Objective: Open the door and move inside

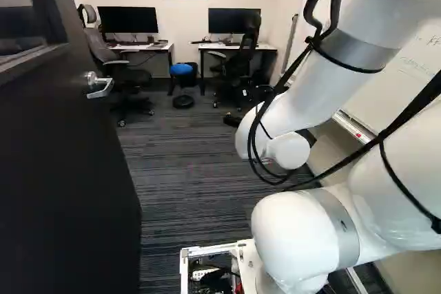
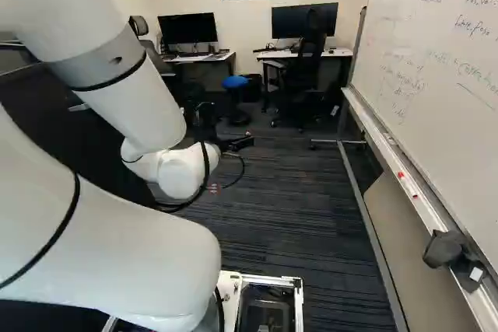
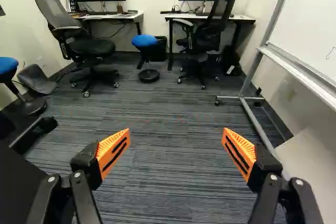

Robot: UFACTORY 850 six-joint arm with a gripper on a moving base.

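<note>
Possibly, with gripper (image 3: 176, 134) wide and empty, might scrape open door (image 1: 62, 163) to its left by driving in crooked, or catch whiteboard (image 3: 314, 22) to its right by steering too wide.

Cannot see whole door (image 1: 62, 170), cut by left base view's edge. See arm (image 1: 310, 94) cut in both base views, whiteboard (image 2: 436, 91) in all three.
</note>
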